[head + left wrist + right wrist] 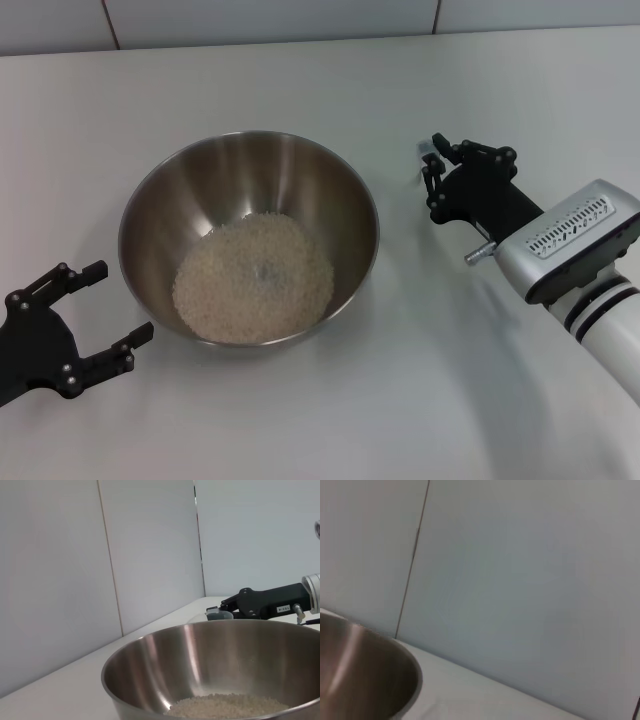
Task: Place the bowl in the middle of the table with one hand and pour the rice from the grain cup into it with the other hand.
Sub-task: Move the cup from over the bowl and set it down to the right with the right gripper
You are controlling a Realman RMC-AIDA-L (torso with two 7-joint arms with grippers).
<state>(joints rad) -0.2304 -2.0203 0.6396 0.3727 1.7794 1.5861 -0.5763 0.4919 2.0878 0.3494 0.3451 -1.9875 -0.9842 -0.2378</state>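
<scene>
The steel bowl (160, 200) stands in the middle of the white table (300, 420), with a mound of off-white rice (252, 276) in its bottom. My left gripper (122, 302) is open and empty, just left of the bowl near the front edge. My right gripper (432, 165) is to the right of the bowl, apart from its rim, shut on the small clear grain cup (429, 153). The left wrist view shows the bowl (200, 660), the rice (230, 706), the cup (220, 614) held upright beyond the rim, and the right gripper (227, 611). The right wrist view shows part of the bowl (370, 680).
A pale tiled wall (300, 15) runs along the table's far edge. Bare tabletop lies in front of and behind the bowl and to the right of my right arm (570, 245).
</scene>
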